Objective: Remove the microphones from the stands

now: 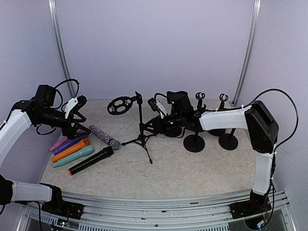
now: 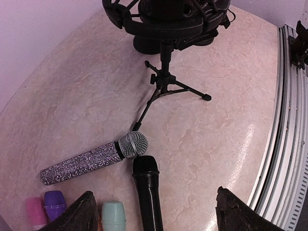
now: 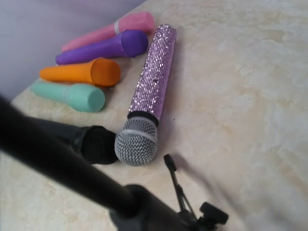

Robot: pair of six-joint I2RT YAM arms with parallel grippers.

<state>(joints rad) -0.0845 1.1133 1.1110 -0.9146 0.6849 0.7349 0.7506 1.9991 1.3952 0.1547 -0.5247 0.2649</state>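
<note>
Left claw hangs released above the left end of the table, its fingers spread wide with nothing between them. Right claw reaches in from the right and sits just beside the upright pole of the tripod stand. Whether it is released or clenched I cannot tell, as its fingers show clearly in no view. In its wrist view the black pole crosses the lower left corner, close to the lens.

On the stand, an arm at the top of the pole carries a round ring mount out to the left.

The sparkly microphone lies flat on the table, off the stand, with its mesh head near one tripod foot. A black microphone lies beside it, and their heads are almost touching.

Further left lie four more microphones in a close row: teal microphone, orange microphone, purple microphone and pink microphone, the pink one nearest the back wall.

Behind the right arm, four round-based stands are on the right half of the table, two of them showing a small clip on top.
</note>
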